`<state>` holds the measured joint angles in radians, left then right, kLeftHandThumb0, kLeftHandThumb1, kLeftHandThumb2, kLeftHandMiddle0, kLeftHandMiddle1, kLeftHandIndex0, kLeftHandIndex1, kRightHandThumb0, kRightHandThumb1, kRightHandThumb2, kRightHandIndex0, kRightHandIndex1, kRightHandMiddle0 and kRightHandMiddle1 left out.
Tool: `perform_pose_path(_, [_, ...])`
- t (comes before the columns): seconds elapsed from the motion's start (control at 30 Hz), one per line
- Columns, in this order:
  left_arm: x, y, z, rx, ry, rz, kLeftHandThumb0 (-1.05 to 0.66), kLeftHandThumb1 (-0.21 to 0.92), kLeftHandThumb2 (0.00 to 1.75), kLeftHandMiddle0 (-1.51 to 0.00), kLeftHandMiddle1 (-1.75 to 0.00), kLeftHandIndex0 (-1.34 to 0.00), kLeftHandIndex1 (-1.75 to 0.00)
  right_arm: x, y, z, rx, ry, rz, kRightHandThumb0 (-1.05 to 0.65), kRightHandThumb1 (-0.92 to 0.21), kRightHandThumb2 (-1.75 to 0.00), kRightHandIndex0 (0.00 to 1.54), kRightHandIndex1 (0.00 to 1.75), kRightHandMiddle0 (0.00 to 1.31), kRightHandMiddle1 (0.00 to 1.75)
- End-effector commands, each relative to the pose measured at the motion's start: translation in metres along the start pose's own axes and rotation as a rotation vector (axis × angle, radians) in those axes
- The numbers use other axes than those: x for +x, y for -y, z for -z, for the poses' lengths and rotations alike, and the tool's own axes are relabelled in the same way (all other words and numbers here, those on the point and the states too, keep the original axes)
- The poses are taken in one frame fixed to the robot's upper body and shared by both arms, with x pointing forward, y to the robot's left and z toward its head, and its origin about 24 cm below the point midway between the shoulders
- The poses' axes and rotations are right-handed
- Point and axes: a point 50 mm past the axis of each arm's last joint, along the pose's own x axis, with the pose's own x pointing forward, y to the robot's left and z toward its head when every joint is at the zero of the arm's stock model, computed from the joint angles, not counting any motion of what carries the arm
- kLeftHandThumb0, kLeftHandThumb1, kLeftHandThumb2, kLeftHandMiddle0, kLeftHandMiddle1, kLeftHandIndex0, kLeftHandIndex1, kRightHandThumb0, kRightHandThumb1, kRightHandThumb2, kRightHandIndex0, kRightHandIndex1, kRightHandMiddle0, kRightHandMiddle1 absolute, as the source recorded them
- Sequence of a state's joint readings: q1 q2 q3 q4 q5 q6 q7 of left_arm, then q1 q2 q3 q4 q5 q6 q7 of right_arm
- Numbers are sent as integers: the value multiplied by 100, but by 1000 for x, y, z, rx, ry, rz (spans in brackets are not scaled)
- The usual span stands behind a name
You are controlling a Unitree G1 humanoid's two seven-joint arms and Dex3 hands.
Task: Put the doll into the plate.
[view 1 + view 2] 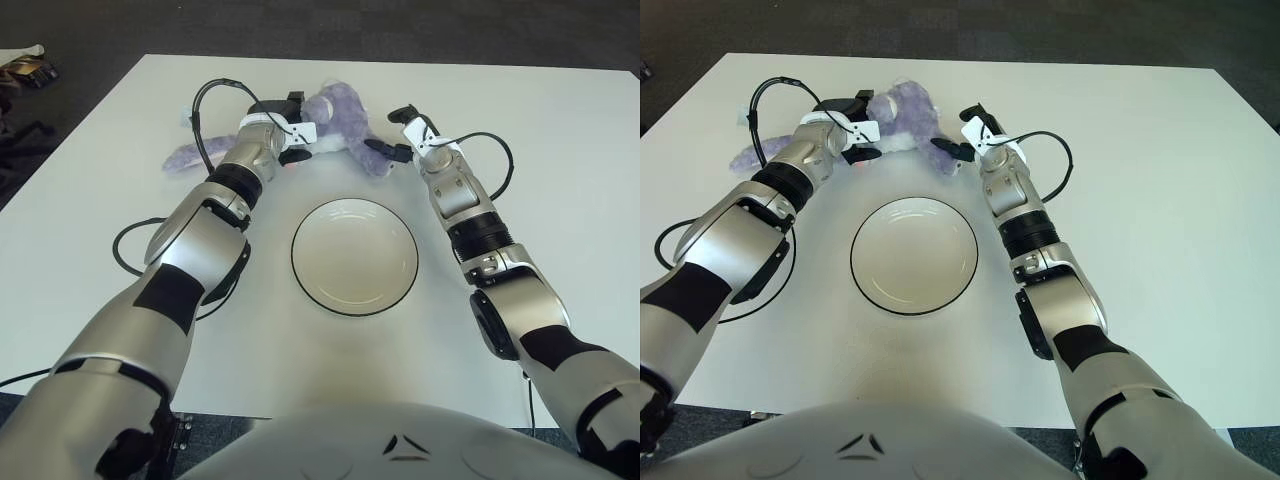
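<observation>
Soft purple plush doll (335,113) lies on white bench (560,180) beyond round white black-rimmed plate (354,255), well apart from it; plate holds nothing. Left hand (290,128) against doll's near-left side, right hand (392,135) at its right end, flanking it, likely for two-handed lift. Right fingers spread, clasping nothing. Left grip cannot tell: fingers hidden against plush. Doll partly covered by left wrist.

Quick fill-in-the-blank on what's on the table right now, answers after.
1. The doll is ____ in colour.
2. The plate holds ____.
3. The doll lies on the ____ side of the plate from the robot.
4. The left robot hand and right robot hand flank the ____.

Answers: purple; nothing; far; doll
</observation>
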<state>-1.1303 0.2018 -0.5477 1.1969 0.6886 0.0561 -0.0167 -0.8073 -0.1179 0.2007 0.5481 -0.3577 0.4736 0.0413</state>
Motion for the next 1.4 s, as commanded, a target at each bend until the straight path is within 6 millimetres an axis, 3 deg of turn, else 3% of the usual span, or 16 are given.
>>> perform_pose_path(0.0, [-2, 21, -1, -8, 14, 63, 45, 34, 113, -70, -154, 0, -163, 3, -2, -2, 2, -3, 0, -96, -79, -27, 1, 68, 0, 57])
perform_pose_path(0.57, [-2, 20, -3, -17, 24, 47, 44, 37, 112, -66, -157, 0, -156, 9, -16, 2, -1, -32, -67, -98, -77, -28, 4, 75, 0, 57])
perform_pose_path(0.77, [-2, 19, -3, 2, 23, 32, 45, 36, 114, -66, -158, 0, -150, 9, -21, 0, 109, -63, -171, -97, -77, -29, 4, 75, 0, 53])
perform_pose_path(0.83, [-2, 19, -4, 6, 19, 31, 45, 35, 116, -66, -159, 0, -133, 9, -21, -1, 150, -74, -208, -97, -77, -30, 4, 75, 0, 51])
perform_pose_path(0.97, [-2, 19, -4, -18, 1, 24, 45, 36, 116, -65, -160, 0, -116, 8, -21, -4, 238, -62, -257, -96, -78, -31, 2, 74, 0, 49])
perform_pose_path(1.07, [-2, 19, -5, -38, -12, 15, 44, 37, 114, -63, -161, 0, -119, 7, -20, -5, 309, -47, -279, -88, -79, -33, 2, 58, 0, 50])
perform_pose_path(1.37, [-3, 22, -6, -82, -29, -32, 43, 40, 116, -57, -168, 0, -131, 4, -22, -7, 461, -24, -312, -76, -74, -44, 1, 46, 0, 62])
